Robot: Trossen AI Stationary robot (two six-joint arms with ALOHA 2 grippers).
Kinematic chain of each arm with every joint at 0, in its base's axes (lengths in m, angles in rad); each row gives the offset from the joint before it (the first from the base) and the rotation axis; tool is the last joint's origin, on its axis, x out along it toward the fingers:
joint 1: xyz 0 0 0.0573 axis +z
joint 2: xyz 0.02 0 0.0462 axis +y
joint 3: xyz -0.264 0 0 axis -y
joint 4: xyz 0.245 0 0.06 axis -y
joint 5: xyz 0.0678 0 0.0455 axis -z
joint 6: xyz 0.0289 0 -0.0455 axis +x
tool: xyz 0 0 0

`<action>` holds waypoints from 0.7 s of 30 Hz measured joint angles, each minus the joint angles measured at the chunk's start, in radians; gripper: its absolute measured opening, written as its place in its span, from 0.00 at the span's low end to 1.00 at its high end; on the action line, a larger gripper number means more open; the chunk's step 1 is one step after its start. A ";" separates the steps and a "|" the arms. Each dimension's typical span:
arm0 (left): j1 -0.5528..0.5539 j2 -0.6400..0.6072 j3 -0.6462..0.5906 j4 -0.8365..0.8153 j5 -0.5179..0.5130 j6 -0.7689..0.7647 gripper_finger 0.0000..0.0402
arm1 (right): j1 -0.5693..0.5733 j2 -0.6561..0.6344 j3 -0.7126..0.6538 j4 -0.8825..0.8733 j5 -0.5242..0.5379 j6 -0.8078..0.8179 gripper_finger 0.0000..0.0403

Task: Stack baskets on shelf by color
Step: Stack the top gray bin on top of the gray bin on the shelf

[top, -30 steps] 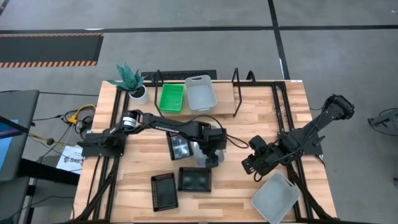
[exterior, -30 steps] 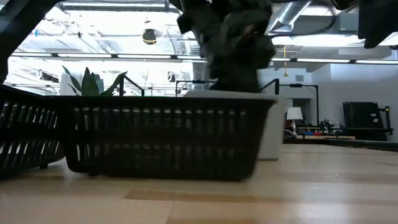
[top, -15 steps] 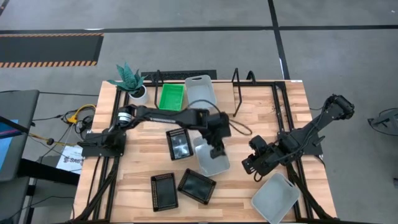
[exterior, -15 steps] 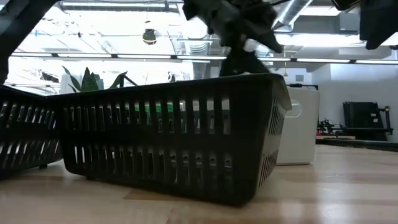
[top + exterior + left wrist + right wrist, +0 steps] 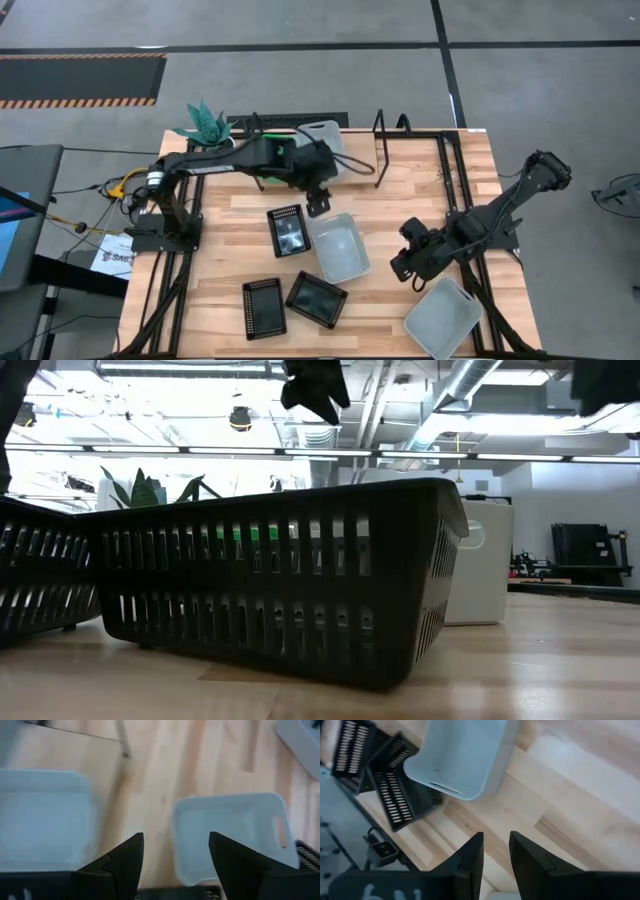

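Up toward twelve o'clock went the left gripper (image 5: 318, 203), fingers wide and empty, leaving the light-grey plastic basket (image 5: 338, 247) mid-table; most baskets aren't on the wooden shelf (image 5: 361, 157) yet.

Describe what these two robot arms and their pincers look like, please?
Both arms are dark, jointed and slim. The left arm has a silver band near its shoulder and a black cable looping off it. The left gripper and right gripper each end in two flat, black, wedge-shaped fingers.
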 joint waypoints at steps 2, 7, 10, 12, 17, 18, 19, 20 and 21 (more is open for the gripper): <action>0.011 -0.032 0.000 0.003 -0.020 0.005 0.53 | -0.008 -0.021 0.018 -0.010 0.000 -0.061 0.29; 0.044 -0.082 0.000 0.015 0.021 0.014 0.53 | -0.028 -0.102 0.090 -0.009 0.021 -0.276 0.29; 0.063 -0.083 -0.001 0.008 0.030 0.020 0.53 | -0.027 -0.155 0.133 -0.007 0.085 -0.382 0.29; 0.075 -0.084 -0.028 0.033 0.030 0.005 0.53 | -0.027 -0.187 0.152 -0.010 0.136 -0.433 0.29; 0.093 -0.082 -0.162 0.092 0.014 -0.020 0.53 | -0.005 -0.253 0.159 -0.021 0.245 -0.484 0.29; 0.094 -0.082 -0.192 0.112 0.001 -0.032 0.53 | 0.001 -0.261 0.159 -0.030 0.261 -0.483 0.29; 0.096 -0.082 -0.223 0.131 -0.009 -0.034 0.53 | 0.007 -0.265 0.159 -0.042 0.274 -0.483 0.29; 0.096 -0.082 -0.254 0.145 -0.024 -0.033 0.53 | 0.013 -0.269 0.159 -0.052 0.286 -0.486 0.29; 0.096 -0.082 -0.282 0.155 -0.038 -0.031 0.53 | 0.016 -0.269 0.159 -0.062 0.294 -0.489 0.29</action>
